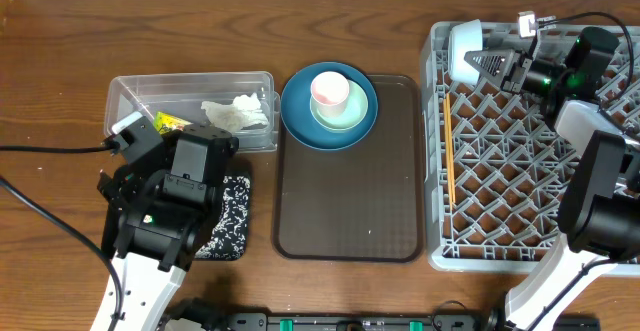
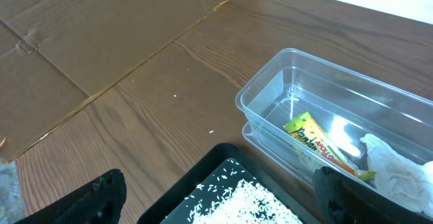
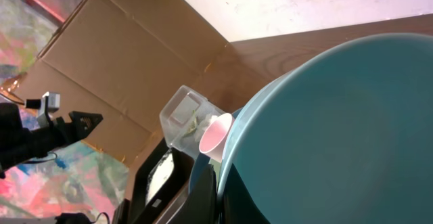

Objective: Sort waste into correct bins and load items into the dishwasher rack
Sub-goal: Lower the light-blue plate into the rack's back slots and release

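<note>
near the table's left edge, tissue (image 1: 238,113) and wrapper (image 1: 170,123) lie in the clear tub (image 1: 125,91) and rice (image 2: 260,207) in the black tray (image 2: 196,173). the left gripper (image 2: 226,197) is spread and empty. plate (image 1: 295,121), green bowl (image 1: 350,119) and pink cup (image 1: 330,91) wait on the brown tray (image 1: 350,201). the right gripper (image 1: 490,66) clamps the pale bowl (image 1: 462,51) over the rack's (image 1: 520,171) far-left corner, with chopsticks (image 1: 447,151) already inside.

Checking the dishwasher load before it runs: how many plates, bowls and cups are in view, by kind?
Plates: 1, the dark blue plate
Bowls: 2, the pale green bowl and the pale blue-white bowl
Cups: 1, the pink cup
Total: 4
</note>
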`<state>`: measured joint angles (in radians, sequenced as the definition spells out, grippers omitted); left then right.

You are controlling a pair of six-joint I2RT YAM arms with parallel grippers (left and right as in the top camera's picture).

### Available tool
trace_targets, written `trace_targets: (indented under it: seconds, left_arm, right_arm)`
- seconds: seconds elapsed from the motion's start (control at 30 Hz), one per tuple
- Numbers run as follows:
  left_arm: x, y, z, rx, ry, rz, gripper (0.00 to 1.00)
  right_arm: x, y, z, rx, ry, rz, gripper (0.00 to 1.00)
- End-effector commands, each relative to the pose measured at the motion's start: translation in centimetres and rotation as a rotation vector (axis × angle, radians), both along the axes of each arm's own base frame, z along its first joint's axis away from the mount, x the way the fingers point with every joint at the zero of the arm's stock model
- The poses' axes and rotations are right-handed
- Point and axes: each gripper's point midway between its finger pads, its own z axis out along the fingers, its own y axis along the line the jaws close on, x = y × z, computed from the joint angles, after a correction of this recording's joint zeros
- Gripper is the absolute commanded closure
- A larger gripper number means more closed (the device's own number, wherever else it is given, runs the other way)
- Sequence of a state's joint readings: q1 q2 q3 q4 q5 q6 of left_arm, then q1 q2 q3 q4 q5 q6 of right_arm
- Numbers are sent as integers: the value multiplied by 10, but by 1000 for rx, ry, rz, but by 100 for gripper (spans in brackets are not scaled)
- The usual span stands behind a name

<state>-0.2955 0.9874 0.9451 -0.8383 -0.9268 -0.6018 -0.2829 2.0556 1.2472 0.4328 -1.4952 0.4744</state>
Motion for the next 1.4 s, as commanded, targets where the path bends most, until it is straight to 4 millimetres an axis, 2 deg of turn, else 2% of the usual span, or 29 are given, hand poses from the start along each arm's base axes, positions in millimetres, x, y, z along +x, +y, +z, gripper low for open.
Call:
trace_targets:
  seconds: [0.0,0.2,0.43,0.7,0.87,1.37]
  left_arm:
    - [-1,3,8,19,-13,15,9]
    - [-1,3,8,19,-13,15,9]
    - [-1,3,8,19,-13,15,9]
    - [-1,3,8,19,-13,15,9]
    - [-1,3,8,19,-13,15,9]
    - [-1,3,8,19,-13,15,9]
  right_arm:
    - [1,-6,-9,29,73,-7,99]
    - [2,-11,-10,59,157,-22,99]
    - [2,-35,-12,94,235,-75,99]
    - [-8,-51,-13,137,285,-69,99]
    - [-10,-69,-14,165,331,-102,98]
    - [-21,-137,-17,212,361,-253,77]
